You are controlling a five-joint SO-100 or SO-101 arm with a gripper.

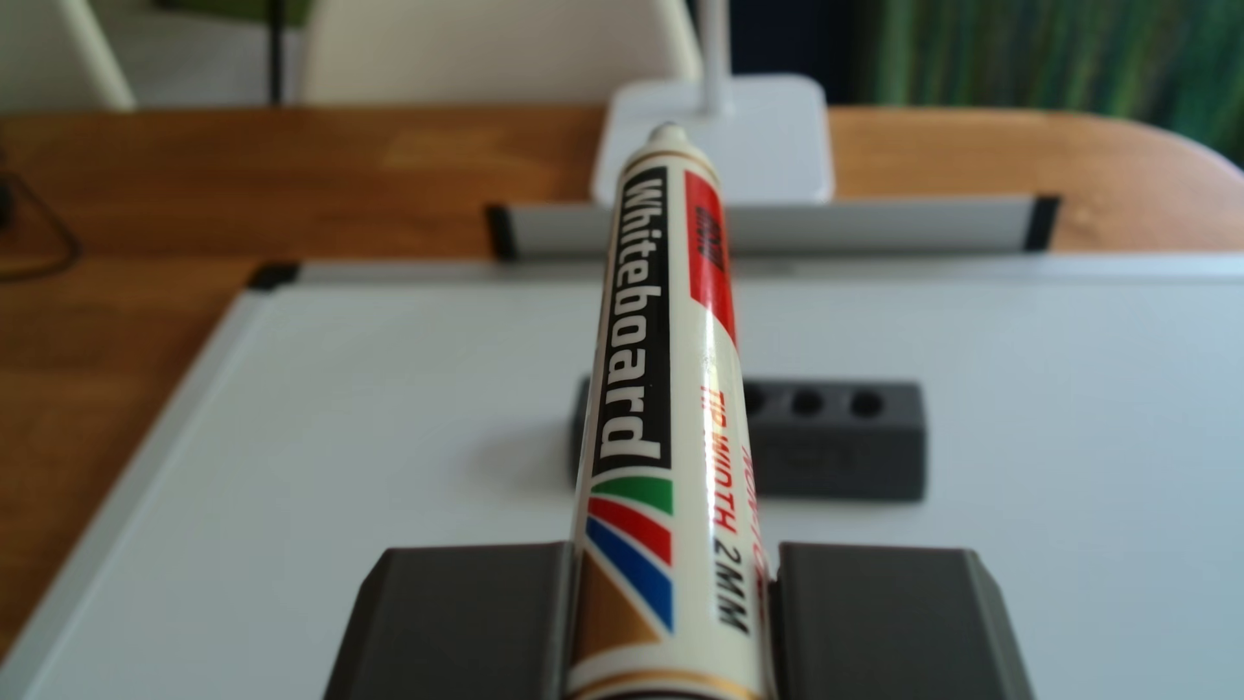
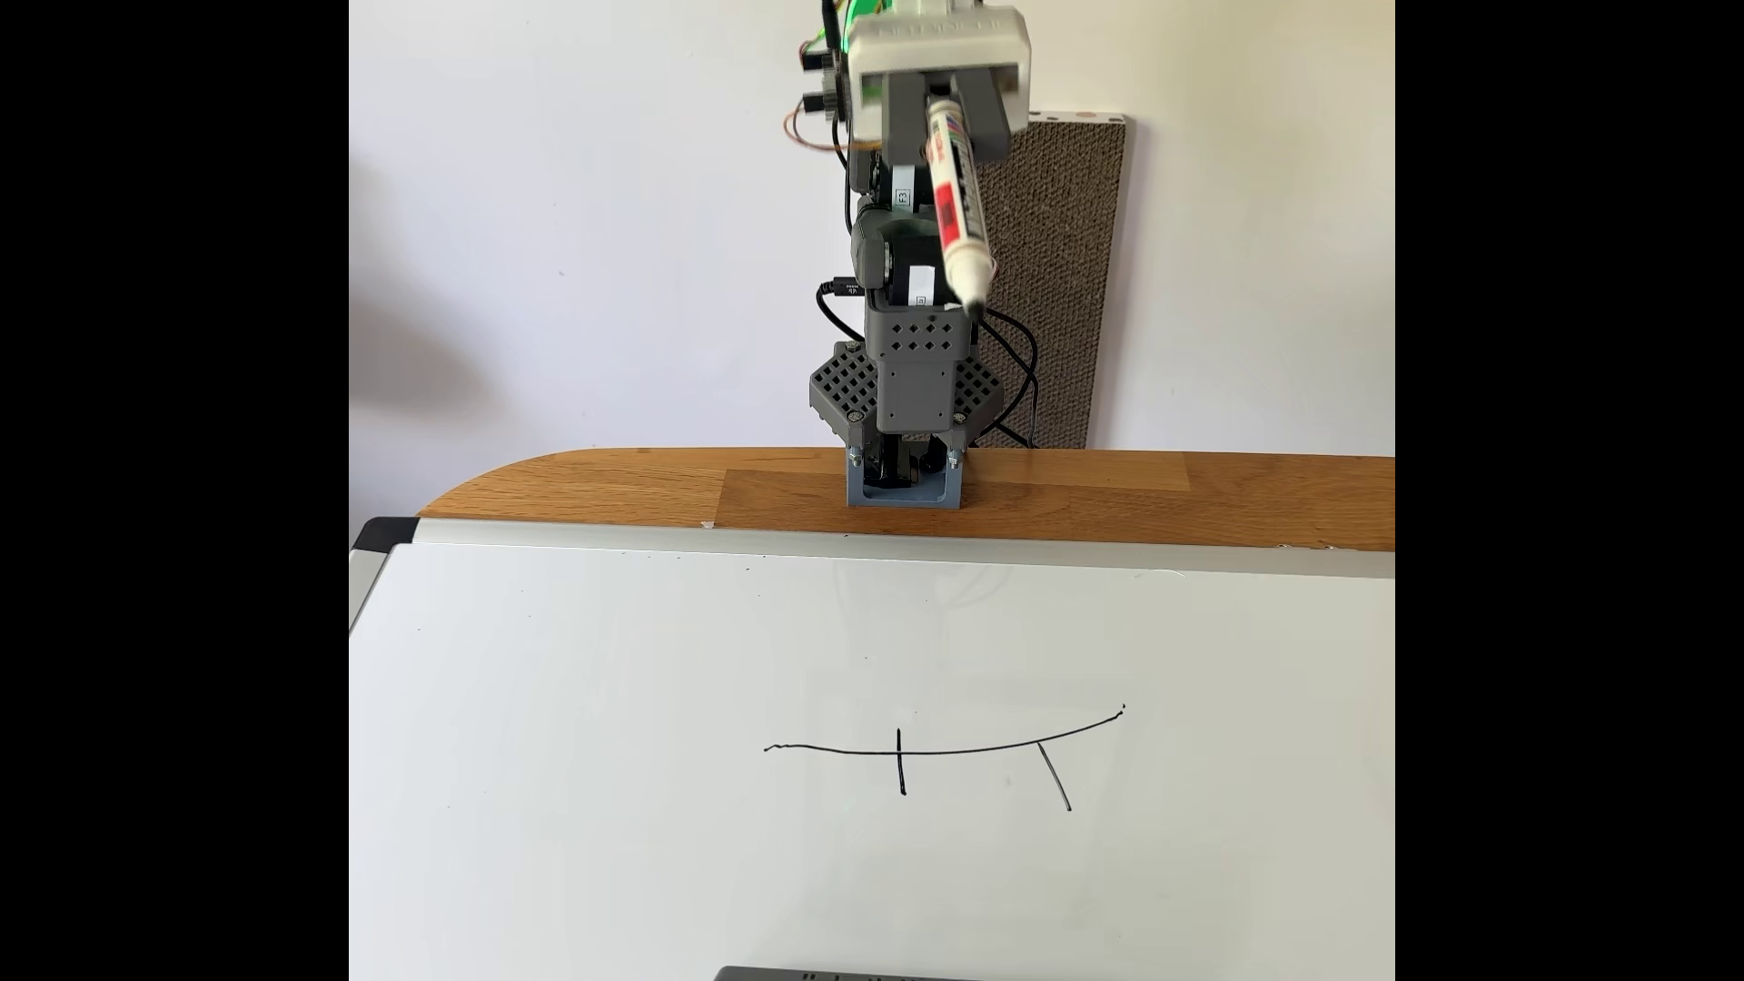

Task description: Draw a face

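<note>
My gripper (image 1: 673, 619) is shut on a cream whiteboard marker (image 1: 663, 377) whose barrel runs away from the camera, tip up and far from the board. In the fixed view the gripper (image 2: 944, 123) hangs high above the arm's base, and the marker (image 2: 958, 207) slants down to the right with its black tip in the air. The whiteboard (image 2: 604, 755) lies flat on the table. On it are a long curved black line (image 2: 944, 752) and two short strokes (image 2: 901, 764) crossing or hanging from it.
A dark grey marker holder (image 1: 841, 444) with round holes sits on the whiteboard (image 1: 336, 417). Beyond the board are its aluminium tray (image 1: 875, 225), a white lamp base (image 1: 774, 141) and the wooden table (image 1: 269, 175). A brown scratch board (image 2: 1066, 274) leans on the wall.
</note>
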